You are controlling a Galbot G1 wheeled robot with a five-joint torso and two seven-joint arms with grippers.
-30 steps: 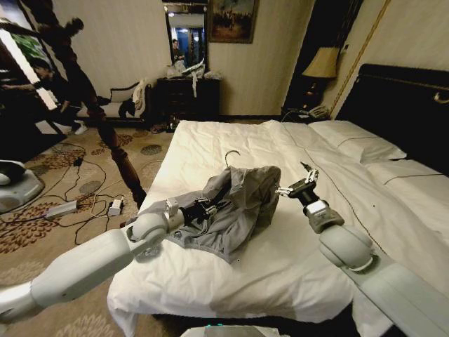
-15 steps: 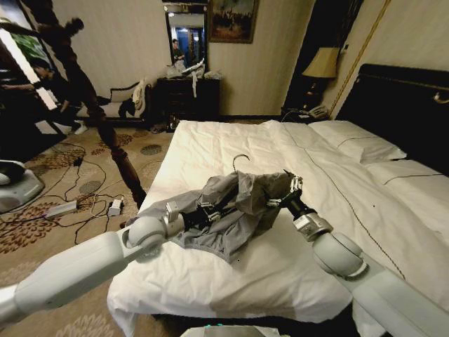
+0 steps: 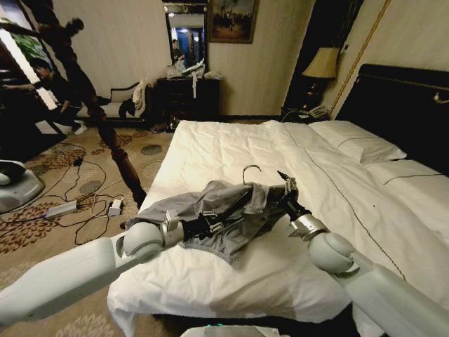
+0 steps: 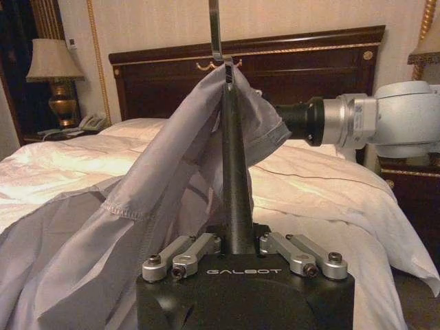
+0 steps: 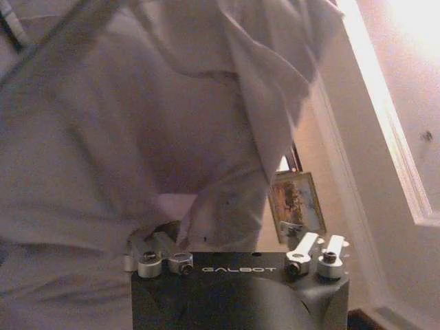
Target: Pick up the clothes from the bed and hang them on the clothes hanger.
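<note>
Left gripper point(image 3: 210, 223) is seen clamped on the clothes hanger point(image 4: 234, 185), and in the left wrist view the dark bar runs straight out from between the closed jaws. So the hanger's long axis is lined up with that arm, pointing away from the robot and a bit to its right. The wire hook point(image 3: 250, 170) is seen sticking up at the far end, over the white duvet of the bed point(image 3: 231, 140).

The clothes point(image 3: 231, 210), one grey shirt, are draped over the hanger. A shoulder is already pulled on at the hook end, and the rest trails back along the left arm toward the near bed edge.

Right gripper point(image 3: 284, 188) is pushed in at the shirt's right side, just beside the hook end. Its fingers look spread in the right wrist view, with cloth bunched against one side, though an actual pinch can't be confirmed. The right arm is judged to be the nearer one for tugging the fabric further along the bar.
</note>
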